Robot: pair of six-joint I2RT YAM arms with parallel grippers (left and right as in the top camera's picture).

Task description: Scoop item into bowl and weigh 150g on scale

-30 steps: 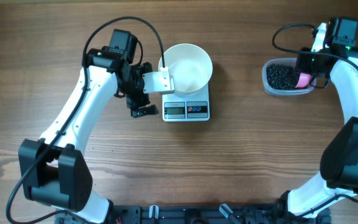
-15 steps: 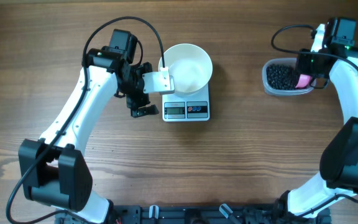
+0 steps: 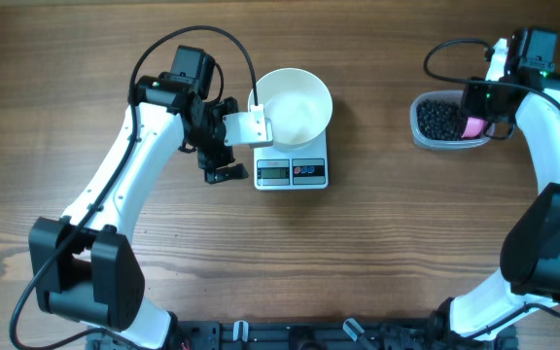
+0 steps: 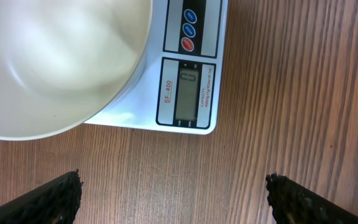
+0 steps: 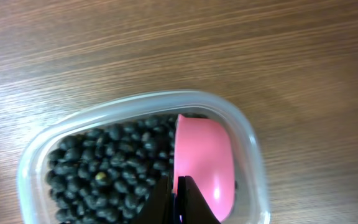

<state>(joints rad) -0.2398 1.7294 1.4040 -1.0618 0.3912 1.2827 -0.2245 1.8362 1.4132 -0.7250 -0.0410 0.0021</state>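
The white bowl was seen resting on the kitchen scale, covering its rear part, while the grey display and the round buttons at the front edge were left uncovered. The left tool was held just beside the left side of the scale, over the wooden desk, with its fingers spread wide apart and nothing clasped between them. Well apart from the scale, at the right of the desk, the black beans were heaped in a clear plastic tub. The right tool was positioned over that tub, its fingers pressed together on a pink scoop. The cup of the scoop was tilted on edge at the right end of the tub, beside the beans, and its handle was hidden.
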